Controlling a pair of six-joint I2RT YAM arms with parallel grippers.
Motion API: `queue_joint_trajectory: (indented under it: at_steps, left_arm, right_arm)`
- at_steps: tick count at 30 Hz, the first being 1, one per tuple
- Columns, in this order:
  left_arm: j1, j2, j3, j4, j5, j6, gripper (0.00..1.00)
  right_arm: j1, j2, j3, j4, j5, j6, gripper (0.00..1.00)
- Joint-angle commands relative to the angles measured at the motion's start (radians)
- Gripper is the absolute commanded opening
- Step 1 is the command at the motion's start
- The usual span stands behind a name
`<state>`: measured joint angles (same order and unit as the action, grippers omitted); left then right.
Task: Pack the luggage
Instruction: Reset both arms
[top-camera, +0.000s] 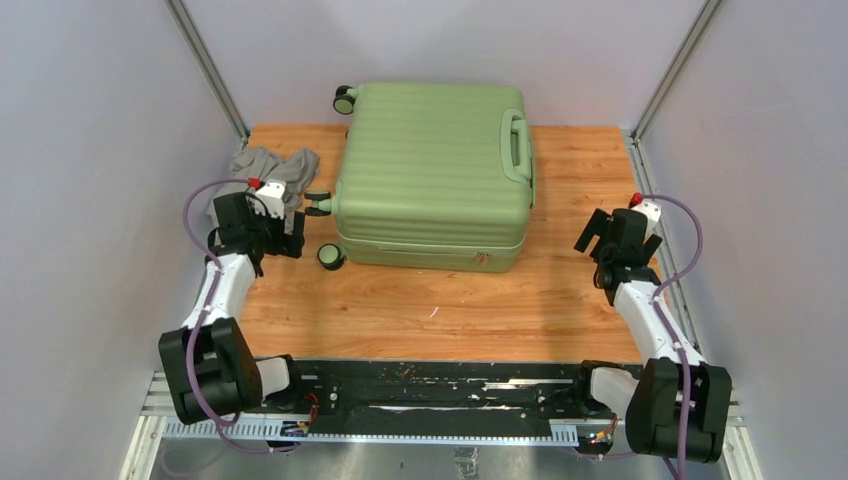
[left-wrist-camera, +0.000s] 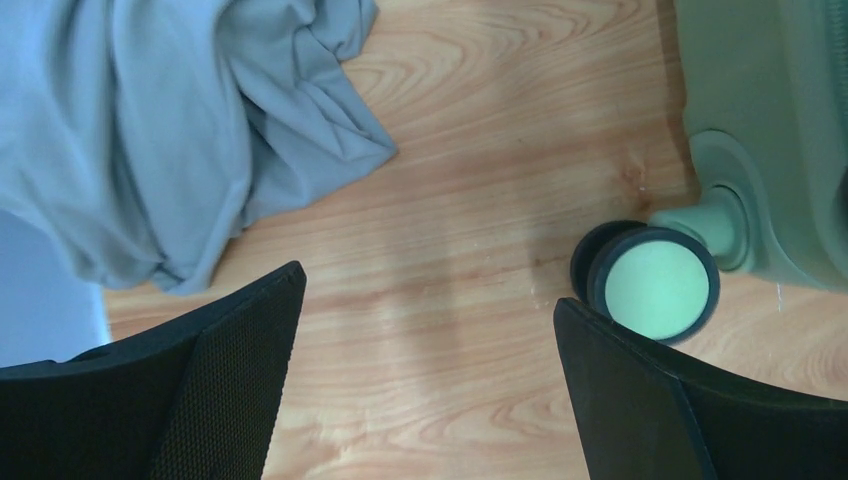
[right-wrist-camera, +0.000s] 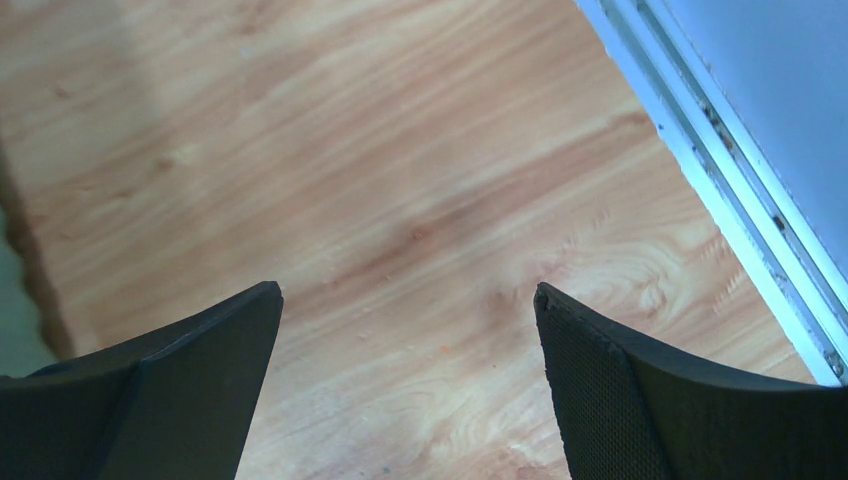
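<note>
1. Nearest me is the black base rail (top-camera: 430, 395), with both arm bases bolted on it, left and right.
2. The wooden table (top-camera: 450, 310) starts just beyond the rail. The near strip in front of the arms is bare wood.
3. The right gripper (right-wrist-camera: 408, 290) hangs over the table's right side, near the metal edge rail (right-wrist-camera: 720, 190). Its jaws are spread wide and released, with only wood grain between them. It is well apart from the luggage.
4. The left gripper (left-wrist-camera: 428, 290) is over the table's left side, also spread wide and gripping nothing. Its wrist view shows bare wood between the fingers.
5. A luggage wheel (left-wrist-camera: 655, 285), black rim with a light green hub, sits just beside the left gripper's right finger. I can't tell if they touch.
6. The luggage (top-camera: 430, 180) is light green and ribbed, and it lies flat and closed at the centre back of the table. Its wheels point left and the green side handle (top-camera: 517, 145) is on its right side.
7. Its near edge faces the arms, and its far end covers the table's back edge in the top view.
8. A crumpled grey cloth (top-camera: 272, 165) lies on the table at the back left, outside the luggage and just left of it, beyond the left gripper.
9. Plain pale walls stand behind and to the sides.
</note>
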<state>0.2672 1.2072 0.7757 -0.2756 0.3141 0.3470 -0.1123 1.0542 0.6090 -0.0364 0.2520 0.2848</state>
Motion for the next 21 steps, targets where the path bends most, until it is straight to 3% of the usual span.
queue_joint_trajectory:
  at_steps: [1,10,17,21]
  left_arm:
    - [0.007,0.057,-0.086,0.283,0.039,-0.125,1.00]
    - [-0.003,0.212,-0.140,0.539,0.228,-0.280,1.00]
    - [-0.028,0.201,-0.324,0.924,0.171,-0.387,1.00]
    - [-0.100,0.185,-0.407,1.082,0.076,-0.382,1.00]
  right_arm:
    - [-0.009,0.025,-0.066,0.125,0.063,-0.034,1.00]
    - [-0.009,0.131,-0.213,0.530,-0.008,-0.121,1.00]
    - [0.002,0.271,-0.164,0.551,0.022,-0.144,1.00]
    - [0.058,0.263,-0.249,0.696,0.066,-0.193,1.00]
